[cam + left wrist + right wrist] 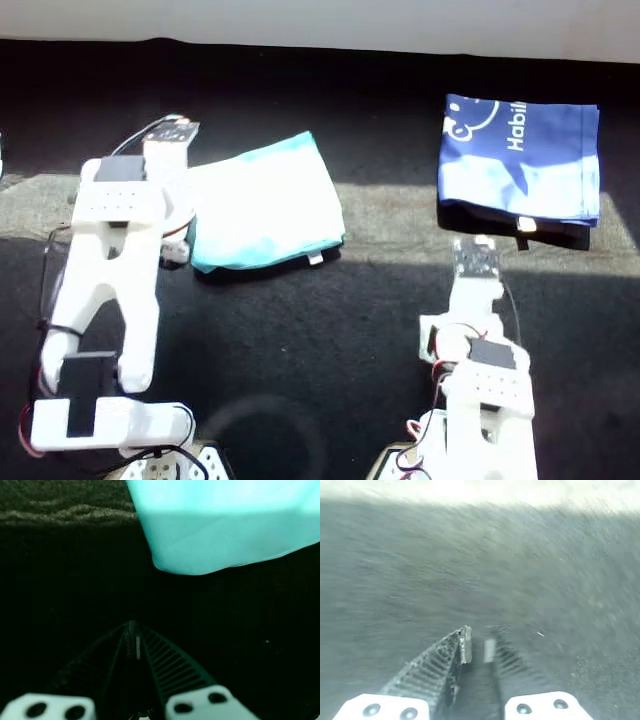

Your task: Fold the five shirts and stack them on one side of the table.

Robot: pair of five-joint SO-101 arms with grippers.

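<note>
We list the turquoise shirt [265,205]: plain pale turquoise, bleached near white in the sun. We enter the blue shirt [520,150]: royal blue with white print, paler blue over its nearer half. Under it we note the black shirt [515,228], plain. The table cover [330,350]: black, unpatterned, crossed by one sunlit grey-beige band. The left arm [110,270] and right arm [490,390]: white shells, black motors, red and black wires. The left gripper [132,630] and right gripper [477,647]: dark ribbed fingers on white mounts.
</note>
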